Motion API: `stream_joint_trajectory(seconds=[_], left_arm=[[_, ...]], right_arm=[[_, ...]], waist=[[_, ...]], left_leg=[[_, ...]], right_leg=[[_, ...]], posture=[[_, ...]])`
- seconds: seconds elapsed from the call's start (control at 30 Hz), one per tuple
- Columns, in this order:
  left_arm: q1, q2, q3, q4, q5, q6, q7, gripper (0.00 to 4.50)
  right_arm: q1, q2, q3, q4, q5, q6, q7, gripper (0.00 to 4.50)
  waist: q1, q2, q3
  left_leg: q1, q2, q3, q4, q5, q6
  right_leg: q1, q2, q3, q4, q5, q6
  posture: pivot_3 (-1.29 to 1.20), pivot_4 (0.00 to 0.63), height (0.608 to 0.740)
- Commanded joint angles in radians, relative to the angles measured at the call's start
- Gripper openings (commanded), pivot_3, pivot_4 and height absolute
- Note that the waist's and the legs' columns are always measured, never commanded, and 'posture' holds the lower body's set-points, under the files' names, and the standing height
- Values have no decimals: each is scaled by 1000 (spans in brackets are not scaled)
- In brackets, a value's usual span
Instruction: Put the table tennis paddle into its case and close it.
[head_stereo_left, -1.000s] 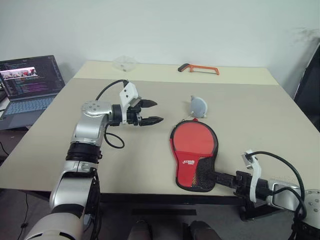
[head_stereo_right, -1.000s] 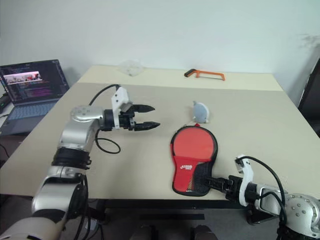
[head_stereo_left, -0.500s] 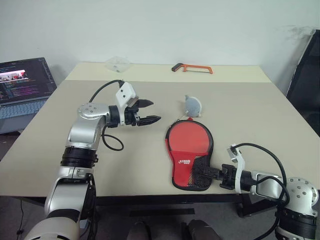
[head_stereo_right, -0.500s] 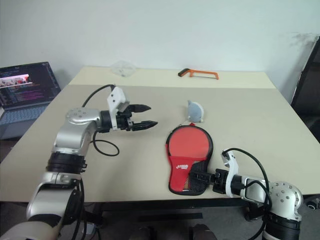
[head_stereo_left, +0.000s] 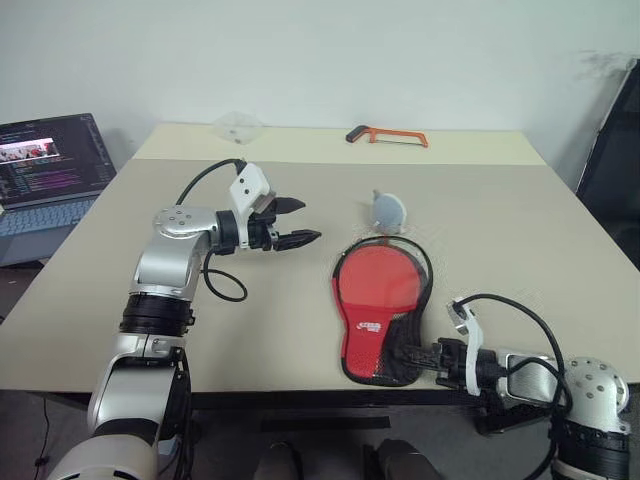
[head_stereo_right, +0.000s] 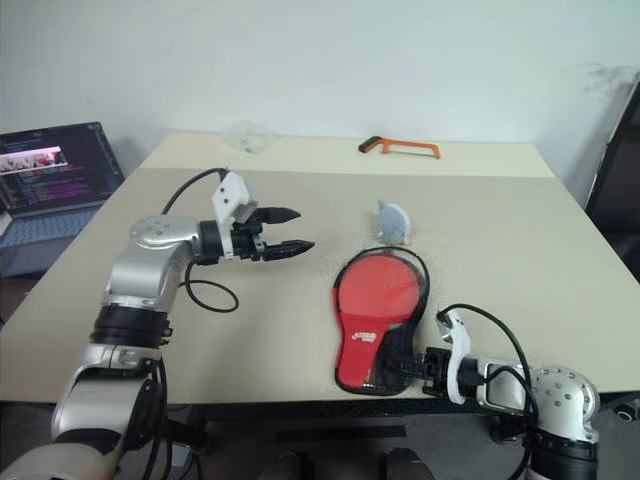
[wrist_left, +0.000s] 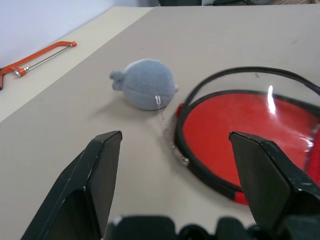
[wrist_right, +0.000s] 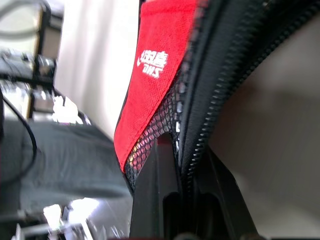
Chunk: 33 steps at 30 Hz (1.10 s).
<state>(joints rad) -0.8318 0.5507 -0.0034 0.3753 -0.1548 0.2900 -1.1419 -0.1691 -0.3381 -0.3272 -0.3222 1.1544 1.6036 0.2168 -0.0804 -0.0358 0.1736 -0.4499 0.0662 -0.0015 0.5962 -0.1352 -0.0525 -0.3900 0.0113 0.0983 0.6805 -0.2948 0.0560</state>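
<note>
The right gripper (head_stereo_left: 425, 353) is clamped on the zipper edge at the narrow end of the case (head_stereo_left: 380, 307), which lies near the table's (head_stereo_left: 520, 230) front edge with the table tennis paddle (head_stereo_left: 378, 283) inside, its red face showing. Beyond the case's round end sits a small blue-grey plush toy. The left gripper (head_stereo_left: 304, 222) hovers with fingers spread, apart from the case on its left.

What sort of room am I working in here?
Probably an office or lab: a plain beige table against a white wall, an open laptop showing code beside it, and an orange hacksaw lying about.
</note>
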Motion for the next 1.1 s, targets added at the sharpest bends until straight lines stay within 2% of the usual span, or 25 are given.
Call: stream_joint_trajectory(seconds=[0.03, 0.27, 0.5, 0.6, 0.77, 0.9, 0.97, 1.03, 1.1], left_arm=[[-31, 13, -6, 4, -5, -31, 3, 3741], [-44, 18, -20, 35, 2, -55, 1, 3741], [-52, 24, -24, 54, 0, -68, 7, 3741], [-51, 26, -24, 59, 0, -72, 10, 3741], [-58, 24, -29, 69, 1, -76, 12, 3741], [-73, 22, -32, 90, 4, -86, 12, 3741], [-78, 22, -34, 101, 4, -94, 11, 3741], [-90, 21, -32, 115, 1, -99, 11, 3741], [-107, 15, -27, 129, -10, -95, 9, 3741]], right_arm=[[29, -40, 17, -50, 45, 11, 38, 57], [72, -95, 46, -92, 55, 5, 83, 57], [18, -100, 63, -102, 3, -84, 69, 57], [-14, -113, 48, -90, 9, -93, 64, 682], [-59, -186, 24, -80, 17, -100, 89, 2304], [-29, -337, 61, -117, -17, -130, 188, 3666], [13, -466, 96, -126, -103, -215, 278, 4396], [15, -561, 100, -102, -194, -340, 362, 4456], [-26, -577, 102, -81, -263, -461, 395, 4456]], waist=[[1, 0, 0], [3, 0, 0], [5, 0, 0], [5, 0, 0], [8, 0, 0], [16, 0, 0], [21, 0, 0], [24, 0, 1], [21, 0, 1]], left_leg=[[0, 0, 0, 0, 0, 0], [0, 0, 0, -1, 0, 0], [0, 0, 0, -1, 0, 0], [0, 0, 0, -1, 0, 0], [0, 0, 0, -1, 0, 0], [0, -1, 0, -1, 0, 0], [0, -1, 1, -1, 0, 0], [-1, -1, 1, -1, 0, 0], [0, -1, 1, -1, 0, 0]], right_leg=[[0, 0, 0, 0, 0, 0], [0, 0, 0, 0, -1, 0], [0, 0, 0, 0, -1, 0], [-1, 0, 0, 0, 0, 0], [-1, 0, 0, 0, 0, 0], [-1, -1, 0, -1, -1, 0], [-1, -1, 0, -1, -1, 0], [-1, -1, 0, -1, -1, 0], [-1, -1, 0, -1, -1, 0]], posture=[[0, 150, 740], [0, 150, 740], [0, 150, 740], [0, 150, 740], [0, 150, 740], [0, 150, 740], [0, 150, 740], [0, 150, 740], [0, 150, 740]])
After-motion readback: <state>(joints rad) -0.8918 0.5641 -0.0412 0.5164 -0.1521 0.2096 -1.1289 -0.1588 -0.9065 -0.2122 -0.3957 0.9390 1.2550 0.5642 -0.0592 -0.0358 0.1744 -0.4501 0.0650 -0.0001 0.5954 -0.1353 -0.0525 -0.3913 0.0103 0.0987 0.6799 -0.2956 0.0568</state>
